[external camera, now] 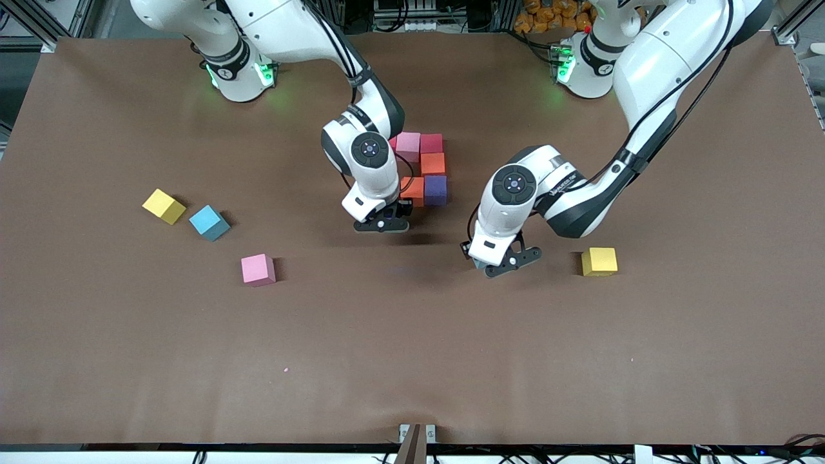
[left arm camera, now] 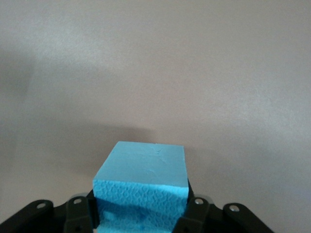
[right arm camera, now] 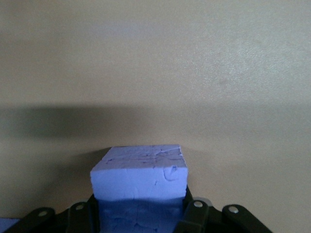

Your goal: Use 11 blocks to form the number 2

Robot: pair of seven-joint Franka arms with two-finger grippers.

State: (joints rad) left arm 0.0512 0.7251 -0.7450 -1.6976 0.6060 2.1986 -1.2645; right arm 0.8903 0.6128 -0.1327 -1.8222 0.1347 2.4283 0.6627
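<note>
Brown matte covering spreads over the whole counter (external camera: 97, 354), and near the middle of its robot-side edge a cluster of blocks (external camera: 425, 171) already stands: pink, red, two orange and one purple touching, partly hidden by the right arm. Right gripper (external camera: 381, 221), just beside that cluster, has its fingers clamped on a purple block (right arm camera: 139, 177), while the left gripper (external camera: 499, 263), over bare counter, grips a light blue block (left arm camera: 141, 187). Still loose, I judge, are a yellow (external camera: 164, 206), a blue (external camera: 209, 222) and a pink block (external camera: 258, 269) toward the right arm's end and another yellow block (external camera: 599, 261) toward the left arm's end, so the figure looks roughly half built.

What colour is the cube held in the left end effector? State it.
Light blue foam cube, clearest in the left wrist view, clamped in the left end effector.
</note>
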